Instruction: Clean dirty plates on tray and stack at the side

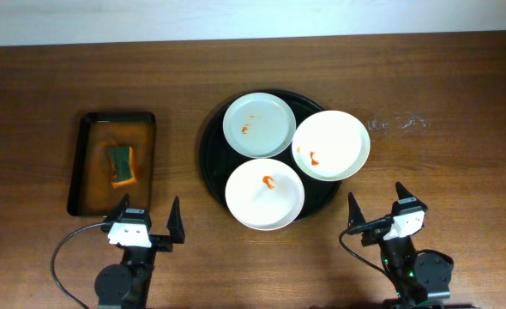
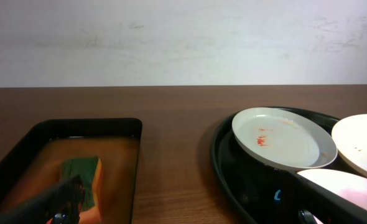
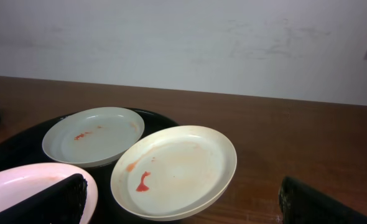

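Observation:
A large round black tray (image 1: 212, 163) holds three plates with orange-red smears. A pale grey-blue plate (image 1: 259, 125) lies at the back, a white plate (image 1: 331, 144) at the right hangs over the rim, and a white plate (image 1: 264, 194) lies in front. My left gripper (image 1: 147, 222) is open and empty near the table's front, left of the tray. My right gripper (image 1: 380, 211) is open and empty, in front of the right plate. The right wrist view shows the right plate (image 3: 177, 171), the grey-blue plate (image 3: 93, 135) and the front plate (image 3: 22, 186).
A rectangular dark tray (image 1: 82, 163) with brownish liquid stands at the left and holds a green and orange sponge (image 1: 122, 166). The left wrist view shows that tray (image 2: 118, 127), the sponge (image 2: 84, 174) and the black tray (image 2: 233, 168). Wet marks (image 1: 399, 123) lie right of the plates.

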You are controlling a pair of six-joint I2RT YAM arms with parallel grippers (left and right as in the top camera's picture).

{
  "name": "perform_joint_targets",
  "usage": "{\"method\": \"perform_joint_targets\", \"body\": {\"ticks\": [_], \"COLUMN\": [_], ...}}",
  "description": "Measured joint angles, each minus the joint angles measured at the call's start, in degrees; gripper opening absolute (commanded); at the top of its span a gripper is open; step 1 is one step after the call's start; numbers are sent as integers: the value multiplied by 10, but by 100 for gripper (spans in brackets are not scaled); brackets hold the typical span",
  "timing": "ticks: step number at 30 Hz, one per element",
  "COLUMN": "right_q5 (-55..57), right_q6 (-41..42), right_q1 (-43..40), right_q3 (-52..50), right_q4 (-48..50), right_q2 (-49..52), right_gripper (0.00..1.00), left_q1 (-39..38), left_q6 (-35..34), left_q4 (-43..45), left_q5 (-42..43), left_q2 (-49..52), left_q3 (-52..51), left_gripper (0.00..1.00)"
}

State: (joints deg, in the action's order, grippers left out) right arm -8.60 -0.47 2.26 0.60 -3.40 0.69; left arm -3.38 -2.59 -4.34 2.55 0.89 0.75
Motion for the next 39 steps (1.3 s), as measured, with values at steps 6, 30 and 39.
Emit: {"method": "perform_joint_targets", "body": {"ticks": [6,30,39], "right_q5": [0,9,13], "right_q6": [0,6,78], "right_q1": [0,0,0], "right_q3": [0,0,33], "right_q4": [0,23,-59], "right_q2": [0,0,23], "right_gripper": [99,99,99], "left_q1": [0,0,0], "left_q6": [0,0,-16], "left_q4": [0,-2,-24], "left_q5": [0,-10,-16], "left_q2": [0,0,23], "left_q3": [0,0,9], "left_gripper": [99,99,99]}}
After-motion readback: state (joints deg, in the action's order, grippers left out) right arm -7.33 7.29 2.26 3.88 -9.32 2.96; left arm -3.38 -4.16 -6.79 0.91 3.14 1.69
